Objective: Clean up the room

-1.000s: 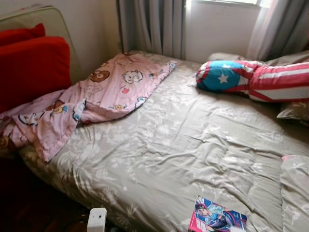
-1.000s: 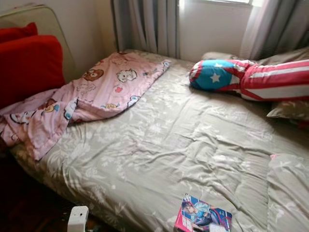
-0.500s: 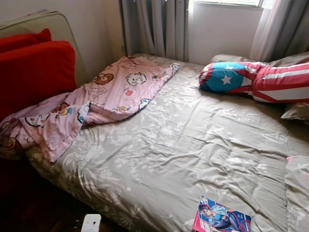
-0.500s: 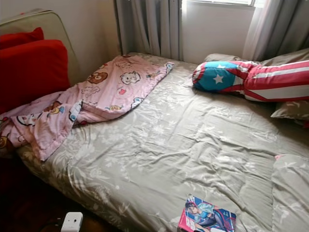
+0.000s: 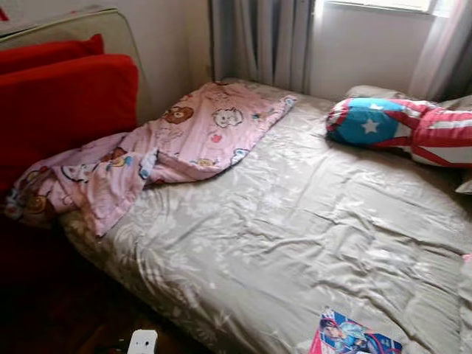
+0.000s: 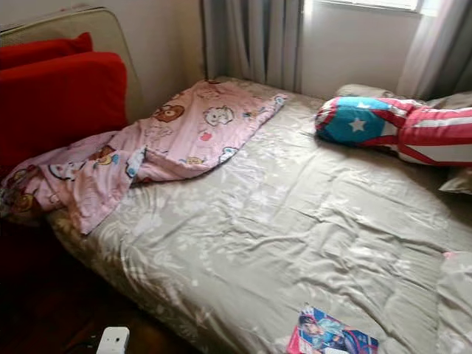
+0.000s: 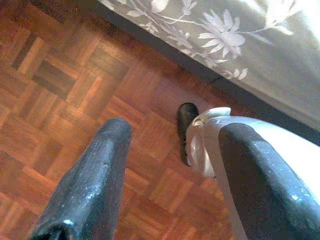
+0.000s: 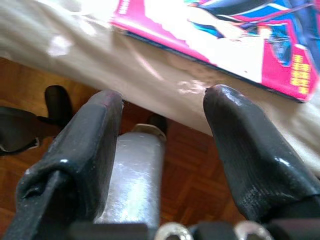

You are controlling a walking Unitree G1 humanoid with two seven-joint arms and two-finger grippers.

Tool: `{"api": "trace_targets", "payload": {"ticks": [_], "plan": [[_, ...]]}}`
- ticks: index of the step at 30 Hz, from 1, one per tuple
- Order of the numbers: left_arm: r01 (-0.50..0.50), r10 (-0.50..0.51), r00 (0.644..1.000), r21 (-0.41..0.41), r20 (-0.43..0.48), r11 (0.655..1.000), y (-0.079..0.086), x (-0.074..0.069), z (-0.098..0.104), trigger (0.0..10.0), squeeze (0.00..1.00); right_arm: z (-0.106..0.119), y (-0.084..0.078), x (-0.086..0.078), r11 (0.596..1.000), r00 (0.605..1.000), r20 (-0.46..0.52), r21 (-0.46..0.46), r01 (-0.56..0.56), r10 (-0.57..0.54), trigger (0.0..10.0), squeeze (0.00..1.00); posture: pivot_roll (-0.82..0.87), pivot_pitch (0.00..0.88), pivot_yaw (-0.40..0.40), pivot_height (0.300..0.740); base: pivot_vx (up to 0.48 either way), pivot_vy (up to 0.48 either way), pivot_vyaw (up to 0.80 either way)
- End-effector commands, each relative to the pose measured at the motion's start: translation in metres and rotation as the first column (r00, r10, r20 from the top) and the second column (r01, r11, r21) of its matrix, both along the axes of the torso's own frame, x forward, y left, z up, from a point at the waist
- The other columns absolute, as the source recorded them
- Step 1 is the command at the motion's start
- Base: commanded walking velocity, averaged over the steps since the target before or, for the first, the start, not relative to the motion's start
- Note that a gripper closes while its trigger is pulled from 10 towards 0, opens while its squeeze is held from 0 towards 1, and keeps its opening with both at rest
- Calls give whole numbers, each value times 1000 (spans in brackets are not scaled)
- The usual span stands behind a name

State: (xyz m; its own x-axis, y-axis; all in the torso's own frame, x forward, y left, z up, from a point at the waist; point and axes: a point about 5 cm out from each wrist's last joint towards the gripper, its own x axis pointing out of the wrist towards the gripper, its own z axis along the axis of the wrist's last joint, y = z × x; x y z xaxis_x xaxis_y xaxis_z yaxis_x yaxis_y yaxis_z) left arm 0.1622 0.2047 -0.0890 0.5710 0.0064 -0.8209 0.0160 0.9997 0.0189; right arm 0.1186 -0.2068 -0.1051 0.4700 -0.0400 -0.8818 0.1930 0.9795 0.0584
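Note:
A beige flowered duvet (image 5: 295,221) covers the bed. A rumpled pink cartoon blanket (image 5: 184,140) lies across its far left corner and hangs off the side. A bright comic book (image 5: 354,339) rests at the near edge. My right gripper (image 8: 165,100) hangs open just below that edge, with the comic book (image 8: 215,30) beyond its fingers. My left gripper (image 7: 175,135) is open with nothing in it, over the parquet floor (image 7: 60,85) beside the bed.
Red cushions (image 5: 66,103) lean against the headboard on the left. A red, white and blue star pillow (image 5: 398,129) lies at the far right under the window. Grey curtains (image 5: 258,40) hang behind. A small white object (image 5: 142,341) sits low by the bed's near side.
The whole picture has slid to the right as the camera turned left. Nothing on the bed has moved.

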Motion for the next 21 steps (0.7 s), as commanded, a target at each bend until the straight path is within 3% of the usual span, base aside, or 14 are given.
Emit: {"api": "trace_targets", "payload": {"ticks": [1,21], "plan": [[8,-8,1000,8,-28,1000,3,-6,-2,10000,0,-1,1,-4,1000,1000,-9,1,1,-1,10000,0,-23,0,6,740,0,465,0],[13,-12,999,15,-32,1000,6,-8,-2,10000,0,-2,2,-6,1000,1000,-15,2,-14,14,10000,0,-17,0,9,740,0,458,0]]}}
